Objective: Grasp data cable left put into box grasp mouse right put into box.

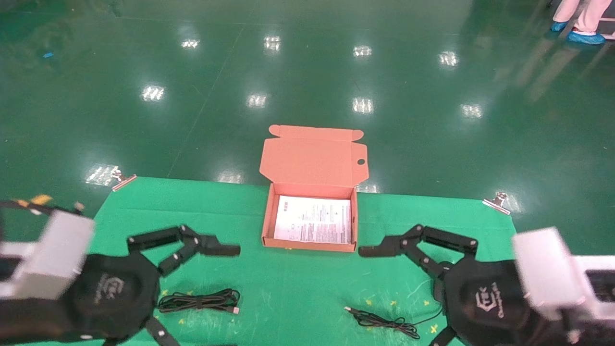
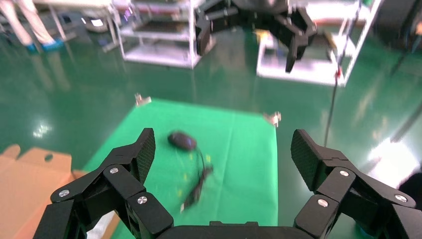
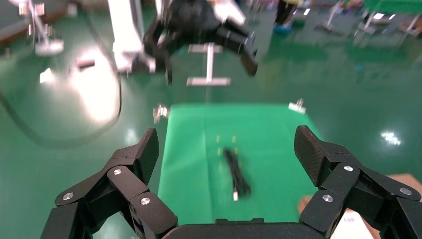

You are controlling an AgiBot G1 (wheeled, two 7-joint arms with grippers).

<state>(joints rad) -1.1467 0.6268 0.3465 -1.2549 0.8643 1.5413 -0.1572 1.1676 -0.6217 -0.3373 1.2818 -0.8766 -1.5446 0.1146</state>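
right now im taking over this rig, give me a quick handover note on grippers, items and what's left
Left gripper: open, empty, raised over the table's left side.
Right gripper: open, empty, raised over the right side.
Data cable: tied bundle on the green cloth near the left gripper, outside the box.
Mouse: on the cloth on the right side, its bundled cord lying toward the middle; hidden under the right arm in the head view.
Box: lid open at the table's far edge, only a white printed sheet inside.
Done: nothing packed.
Left: cable, then mouse, into the box.
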